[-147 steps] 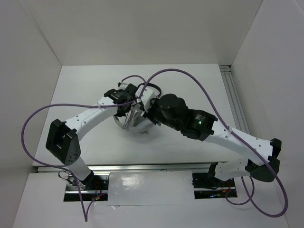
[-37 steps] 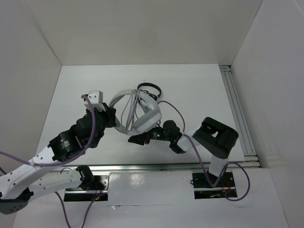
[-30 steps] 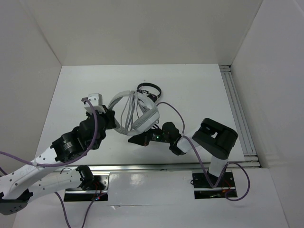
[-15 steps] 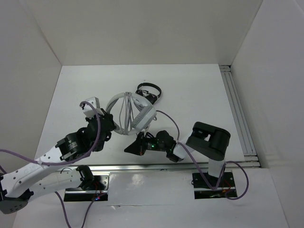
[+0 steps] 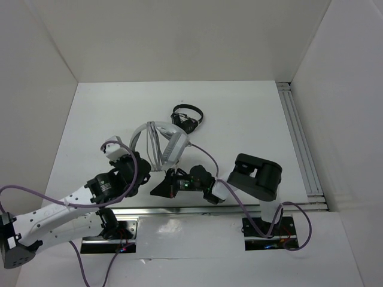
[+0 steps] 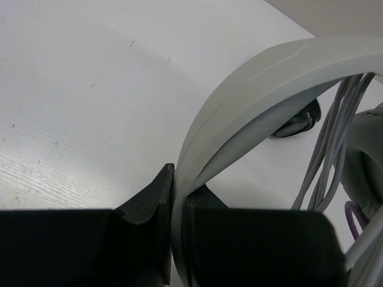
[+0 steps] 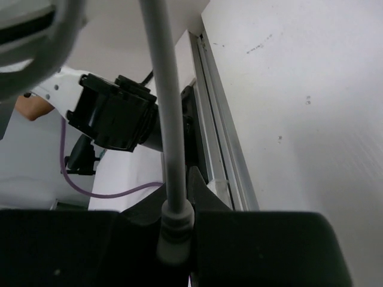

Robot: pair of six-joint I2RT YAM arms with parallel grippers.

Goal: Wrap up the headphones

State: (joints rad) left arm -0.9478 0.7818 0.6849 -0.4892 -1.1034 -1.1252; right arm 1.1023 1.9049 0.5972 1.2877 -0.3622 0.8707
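One large white and light-grey over-ear headphones (image 5: pixel 170 148) with one thin grey cable (image 7: pixel 165 119); one smaller black headphones (image 5: pixel 187 116). Two white-and-black robot arms, a left arm (image 5: pixel 54 209) and a right arm (image 5: pixel 254 176). One white table (image 5: pixel 251 113).

Bright, even light; blurry near foregrounds.

Open desk (image 5: pixel 251 113) was noted along the far and right sides. The near middle was blocked by the headphones (image 5: pixel 173 145), flanked by the left arm (image 5: pixel 114 182) and right arm (image 5: pixel 254 176). Black headphones (image 5: pixel 187 117) were seen just behind them. The right edge was lined by a rail (image 5: pixel 299 140).
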